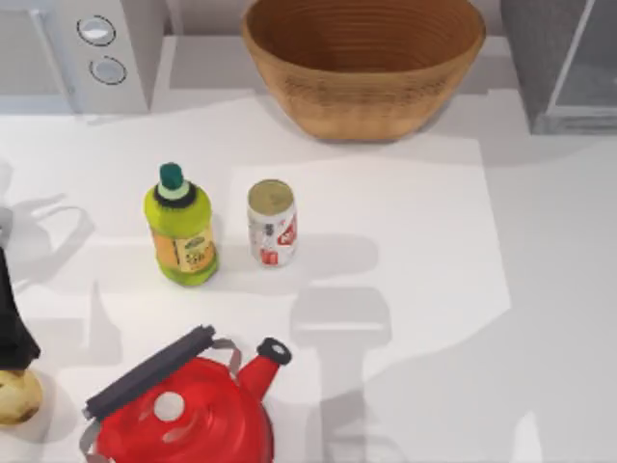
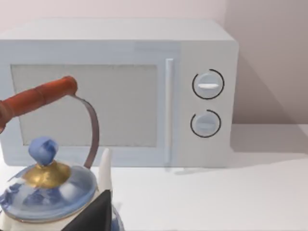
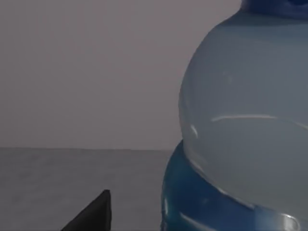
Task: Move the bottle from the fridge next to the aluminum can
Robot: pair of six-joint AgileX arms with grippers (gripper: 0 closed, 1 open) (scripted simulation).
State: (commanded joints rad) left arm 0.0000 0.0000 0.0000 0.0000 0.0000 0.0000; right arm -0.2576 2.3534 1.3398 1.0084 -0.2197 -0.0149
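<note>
The bottle (image 3: pixel 245 120) looms very close in the right wrist view, clear with a blue label and a blue cap, against a plain grey inner wall. A dark tip of my right gripper (image 3: pixel 91 214) shows just beside it, apart from it. The grey fridge (image 1: pixel 559 58) stands at the table's back right corner. The aluminum can (image 1: pixel 272 222) stands upright left of the middle. My left gripper (image 1: pixel 12 309) is parked at the table's left edge, and its dark tip (image 2: pixel 91 216) shows in the left wrist view.
A yellow-green bottle (image 1: pixel 180 229) stands just left of the can. A red kettle (image 1: pixel 183 410) sits at the front left. A woven basket (image 1: pixel 362 58) is at the back, with a white microwave (image 1: pixel 87 48) at the back left. A blue-white kettle (image 2: pixel 45 190) lies under my left gripper.
</note>
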